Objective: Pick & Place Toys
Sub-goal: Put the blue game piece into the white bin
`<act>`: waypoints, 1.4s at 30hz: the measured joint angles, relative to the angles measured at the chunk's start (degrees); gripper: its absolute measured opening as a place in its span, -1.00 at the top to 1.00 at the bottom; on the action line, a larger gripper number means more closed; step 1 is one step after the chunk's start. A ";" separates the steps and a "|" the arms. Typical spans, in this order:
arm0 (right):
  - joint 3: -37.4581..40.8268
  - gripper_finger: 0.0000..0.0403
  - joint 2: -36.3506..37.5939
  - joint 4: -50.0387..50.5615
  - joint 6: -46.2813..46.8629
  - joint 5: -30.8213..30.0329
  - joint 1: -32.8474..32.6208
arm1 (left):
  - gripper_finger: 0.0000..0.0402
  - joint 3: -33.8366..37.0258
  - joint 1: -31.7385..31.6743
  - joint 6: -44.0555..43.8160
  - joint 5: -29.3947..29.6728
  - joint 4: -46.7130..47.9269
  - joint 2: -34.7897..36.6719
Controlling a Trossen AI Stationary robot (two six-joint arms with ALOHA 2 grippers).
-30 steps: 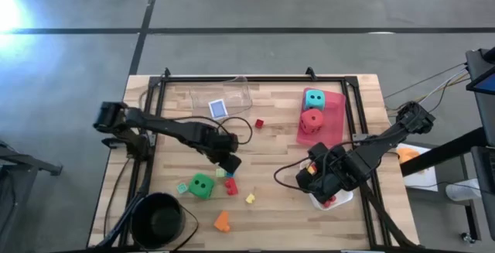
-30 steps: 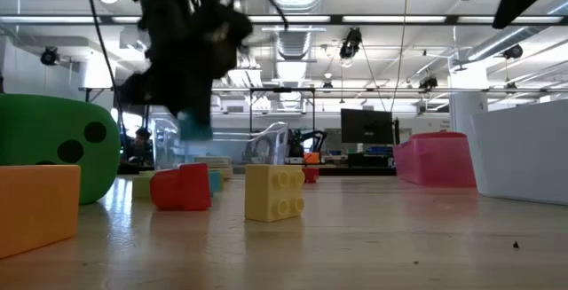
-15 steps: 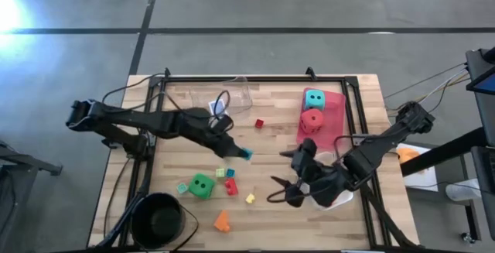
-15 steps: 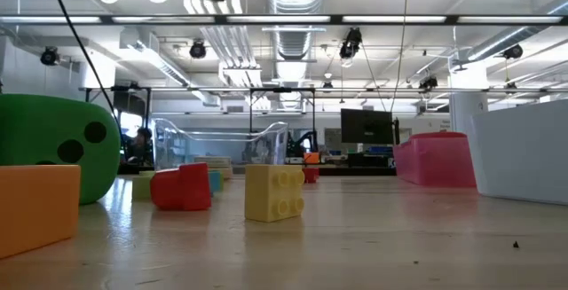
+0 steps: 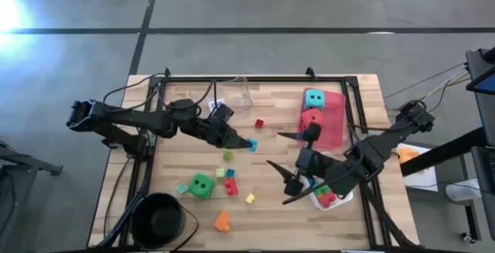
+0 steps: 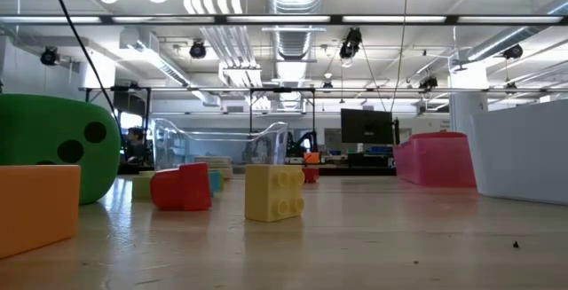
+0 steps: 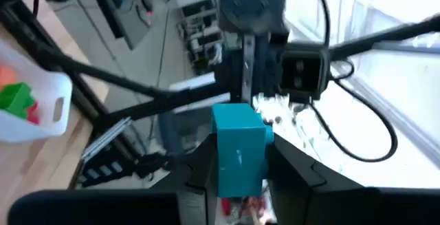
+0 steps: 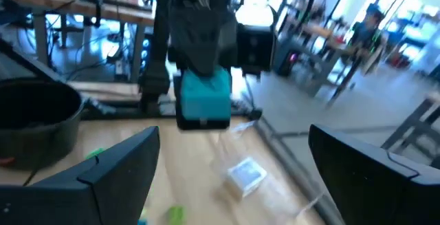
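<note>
My left gripper (image 5: 244, 143) is above the table's middle, shut on a small teal brick (image 7: 239, 149), which also shows in the right wrist view (image 8: 203, 95). My right gripper (image 5: 288, 160) hangs open just to its right, facing it, with nothing between its fingers. On the wood near the front rest a green die (image 5: 202, 185) and red (image 5: 231, 186), yellow (image 5: 250, 199) and orange (image 5: 223, 221) bricks. A teal die (image 5: 314, 98) and a red die (image 5: 312, 118) lie in the pink tray (image 5: 334, 129). Neither gripper shows in the low view. My left gripper pinches the teal brick by two opposite sides (image 7: 223, 170) between its two fingers. The fingers lie about level and point toward the table's right side. The brick sticks out past the fingertips and is lifted clear of the table.
A white tray (image 5: 340, 200) holding bricks sits under my right arm. A black bowl (image 5: 158, 218) stands at the front left, and a clear tray (image 5: 236, 92) with a blue box (image 5: 219, 103) at the far side. A small red brick (image 5: 259, 123) and a green one (image 5: 227, 155) lie mid-table.
My left gripper has risen from beside the green die with the teal brick, tipping from pointing down to level and shifting toward the right and far edges. My right gripper has lifted off the white tray, tipped up to near level, rolled and swung toward the table's middle.
</note>
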State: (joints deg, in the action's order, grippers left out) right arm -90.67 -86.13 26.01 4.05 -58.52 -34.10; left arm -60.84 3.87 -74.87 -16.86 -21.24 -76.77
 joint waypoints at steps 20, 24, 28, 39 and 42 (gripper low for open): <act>-2.15 -0.82 -3.90 -9.30 -10.08 6.83 6.80 | 0.55 -0.02 -0.87 -1.67 2.90 -5.58 -1.00; -3.96 -0.82 -5.86 -8.96 -10.73 8.10 7.39 | 0.55 0.00 -0.87 -1.67 2.86 -6.24 -1.42; -6.32 -0.82 -7.59 -8.43 -10.79 9.16 8.32 | 0.55 -0.02 -0.87 -1.66 2.69 -6.50 -1.65; -9.44 -0.24 -9.63 -4.77 -8.29 9.06 9.14 | 0.55 0.00 -0.70 -0.33 1.55 -7.92 -1.75; -9.52 -0.04 -9.64 -4.76 -8.49 9.06 9.22 | 0.55 0.03 -0.62 0.06 1.15 -7.84 -1.75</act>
State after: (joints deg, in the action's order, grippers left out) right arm -100.19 -95.77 21.25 -4.44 -49.45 -24.88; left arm -60.81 3.25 -74.81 -15.70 -29.08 -78.52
